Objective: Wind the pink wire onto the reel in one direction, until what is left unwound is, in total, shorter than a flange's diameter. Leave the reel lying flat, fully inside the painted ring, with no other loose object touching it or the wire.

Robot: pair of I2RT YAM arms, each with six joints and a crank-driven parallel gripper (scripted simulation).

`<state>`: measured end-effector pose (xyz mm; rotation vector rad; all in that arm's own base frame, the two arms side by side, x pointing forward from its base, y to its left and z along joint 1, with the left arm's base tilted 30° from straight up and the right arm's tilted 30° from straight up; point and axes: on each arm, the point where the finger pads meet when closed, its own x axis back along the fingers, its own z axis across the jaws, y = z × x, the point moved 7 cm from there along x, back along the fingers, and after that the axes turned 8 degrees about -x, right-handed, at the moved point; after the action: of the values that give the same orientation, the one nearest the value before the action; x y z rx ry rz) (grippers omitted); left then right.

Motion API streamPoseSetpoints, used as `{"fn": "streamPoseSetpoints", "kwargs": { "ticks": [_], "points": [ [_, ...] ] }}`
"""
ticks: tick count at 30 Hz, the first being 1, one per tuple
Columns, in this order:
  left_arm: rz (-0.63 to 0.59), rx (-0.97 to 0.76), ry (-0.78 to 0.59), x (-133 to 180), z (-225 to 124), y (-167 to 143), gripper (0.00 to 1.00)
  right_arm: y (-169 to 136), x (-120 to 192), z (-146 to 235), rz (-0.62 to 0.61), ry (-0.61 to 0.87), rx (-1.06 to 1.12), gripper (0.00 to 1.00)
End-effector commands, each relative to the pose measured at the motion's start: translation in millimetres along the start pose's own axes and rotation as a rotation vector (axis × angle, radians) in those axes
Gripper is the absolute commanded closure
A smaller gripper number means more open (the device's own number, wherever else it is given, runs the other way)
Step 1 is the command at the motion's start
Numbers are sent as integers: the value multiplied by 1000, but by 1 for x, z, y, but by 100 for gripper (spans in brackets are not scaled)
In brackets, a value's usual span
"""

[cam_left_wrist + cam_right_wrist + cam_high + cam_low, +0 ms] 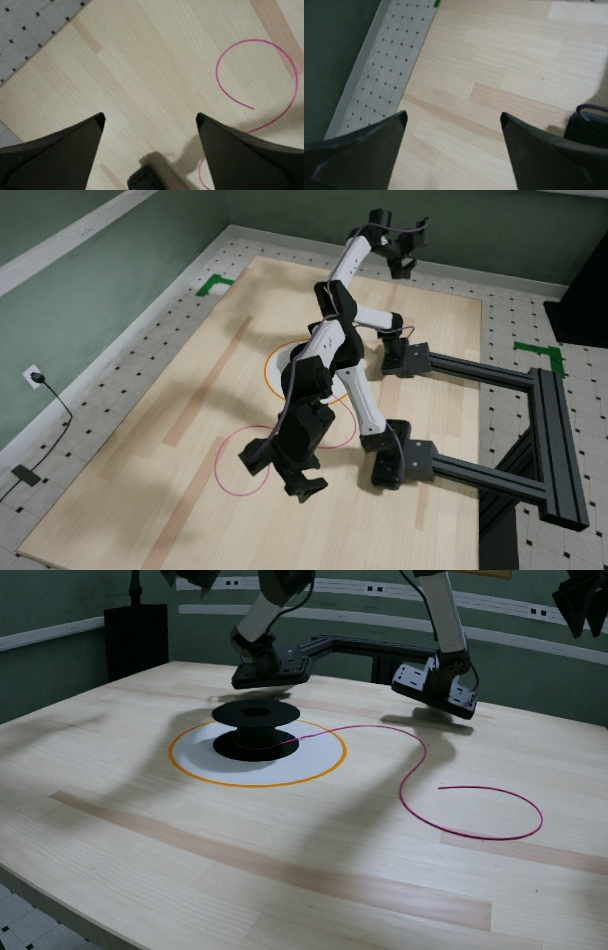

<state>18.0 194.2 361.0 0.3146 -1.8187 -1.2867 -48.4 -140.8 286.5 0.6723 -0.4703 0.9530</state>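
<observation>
Two grippers are held above the worktop [190, 495] [320, 810] [140, 64] [495, 51], and both stand with their fingers wide apart and nothing between them. In the top view the left gripper [320, 474] [587, 636] [150, 114] is near six o'clock of the reel [297, 351] [256, 736], on the wire's side, and the right gripper [402, 265] [189, 587] [453, 114] is off toward one o'clock. Being raised and open probably keeps them from snagging the strand before a grasp is chosen.

The reel lies flat inside the orange ring [265, 372] [257, 786], its lower flange down on the white disc, so its resting place already seems right. From its hub, the pink wire [215, 465] [425, 750] [216, 72] leaves toward three o'clock in the exterior view, crosses the ring, then bends into a broad open curl. Its free end [439, 788] [253, 108] lies between three and four o'clock of the reel, on the worktop.

Far more than a flange's diameter is unwound, so the winding looks barely begun. Likely next, one gripper steadies or turns the reel while the other guides the strand between the flanges; pulling too hard could drag the reel past the ring.
</observation>
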Motion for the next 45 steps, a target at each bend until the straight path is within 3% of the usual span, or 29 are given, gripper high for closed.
{"fn": "streamPoseSetpoints", "kwargs": {
  "ticks": [1, 10, 12, 24, 34, 45],
  "points": [
    [-16, -29, 169, 24, 0, 19, 0, 13, 28, 31, 14, 111, 170, 0],
    [-137, -36, 543, 86, -12, 62, 0, 50, 105, 91, -95, 372, 561, 0],
    [-137, -36, 543, 86, -12, 62, 0, 50, 105, 91, -95, 372, 561, 0],
    [-384, 18, 912, 163, -45, 95, 0, 88, 185, 132, -337, 602, 965, 0],
    [-457, 38, 988, 182, -55, 100, 0, 96, 203, 138, -411, 644, 1053, 0],
    [-461, 39, 992, 183, -56, 100, 0, 96, 204, 139, -409, 653, 1060, 0]
  ]
}}
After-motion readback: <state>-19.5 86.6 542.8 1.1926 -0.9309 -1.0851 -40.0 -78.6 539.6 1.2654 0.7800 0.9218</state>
